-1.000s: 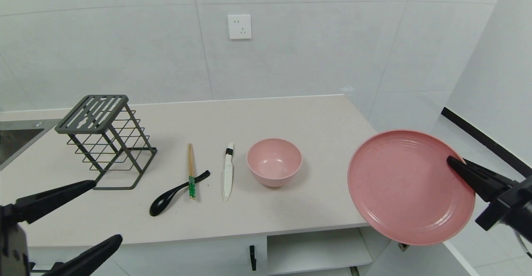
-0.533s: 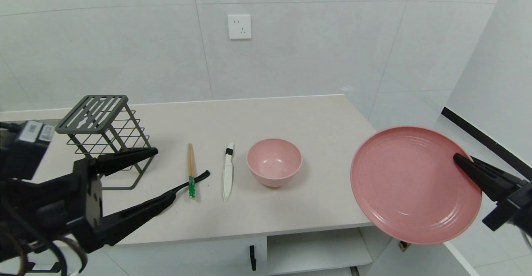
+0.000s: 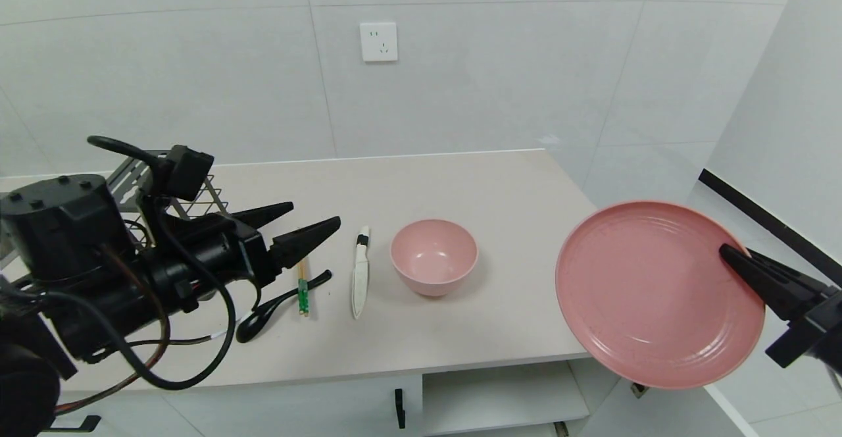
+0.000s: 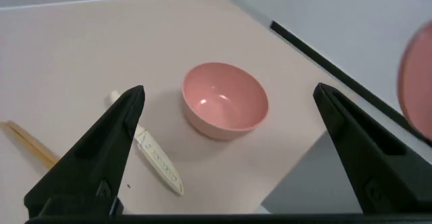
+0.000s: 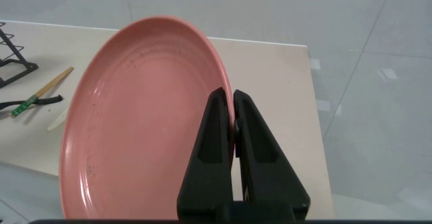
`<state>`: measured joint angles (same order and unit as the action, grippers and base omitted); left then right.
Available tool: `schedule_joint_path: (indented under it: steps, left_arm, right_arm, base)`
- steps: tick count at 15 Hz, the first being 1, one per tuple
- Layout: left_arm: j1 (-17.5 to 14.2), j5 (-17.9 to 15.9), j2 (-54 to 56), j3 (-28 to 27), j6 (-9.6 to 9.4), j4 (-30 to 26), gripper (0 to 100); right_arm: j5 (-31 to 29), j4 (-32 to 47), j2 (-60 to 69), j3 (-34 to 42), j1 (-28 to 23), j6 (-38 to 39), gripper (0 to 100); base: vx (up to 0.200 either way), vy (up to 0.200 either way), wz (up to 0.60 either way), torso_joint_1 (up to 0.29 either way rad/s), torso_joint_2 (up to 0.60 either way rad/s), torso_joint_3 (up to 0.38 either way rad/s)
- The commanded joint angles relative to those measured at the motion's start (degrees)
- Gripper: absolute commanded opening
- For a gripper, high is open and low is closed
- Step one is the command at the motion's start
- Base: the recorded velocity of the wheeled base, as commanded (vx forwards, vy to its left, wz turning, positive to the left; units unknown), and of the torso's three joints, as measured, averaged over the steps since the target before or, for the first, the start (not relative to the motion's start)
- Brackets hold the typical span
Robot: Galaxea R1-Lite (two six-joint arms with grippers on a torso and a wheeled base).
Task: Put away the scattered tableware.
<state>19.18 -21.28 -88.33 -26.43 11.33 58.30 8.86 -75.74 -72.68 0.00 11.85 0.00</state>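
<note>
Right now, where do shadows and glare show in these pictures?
Head view: pink bowl casts a soft shadow on the counter; left wrist view: small glare spots inside the bowl; right wrist view: pink plate with glare streaks near its left rim.

Rack (image 3: 125,180) mostly hidden behind left arm; chopsticks (image 3: 303,289) upper ends behind left hand (image 3: 316,212); plate (image 4: 417,82) cut by edge.

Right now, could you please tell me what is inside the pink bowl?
The pink bowl looks empty: its bottom and far inner wall show bare pink, with nothing lying in it. The strip of inner wall just behind its near rim is hidden.
</note>
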Motion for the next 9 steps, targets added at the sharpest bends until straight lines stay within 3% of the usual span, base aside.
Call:
schedule_joint_path:
  steps: [1,4,9]
  left_arm:
    - [4.03,6.08,-4.74,-5.48,2.56,-2.66,100]
    - [5.35,6.96,-8.96,-9.08,2.47,-6.18,100]
    - [6.4,7.4,-14.06,-10.13,2.39,-6.7,100]
  right_arm:
    - [0.01,-0.02,-0.09,0.0,0.02,0.0,0]
    - [0.01,0.07,-0.18,0.0,0.02,0.0,0]
    - [0.01,0.24,-0.27,0.0,0.02,0.0,0]
  base:
    - [0.0,0.0,0.0,0.0,0.0,0.0]
    - [0.0,0.0,0.0,0.0,0.0,0.0]
    - [0.0,0.0,0.0,0.0,0.0,0.0]
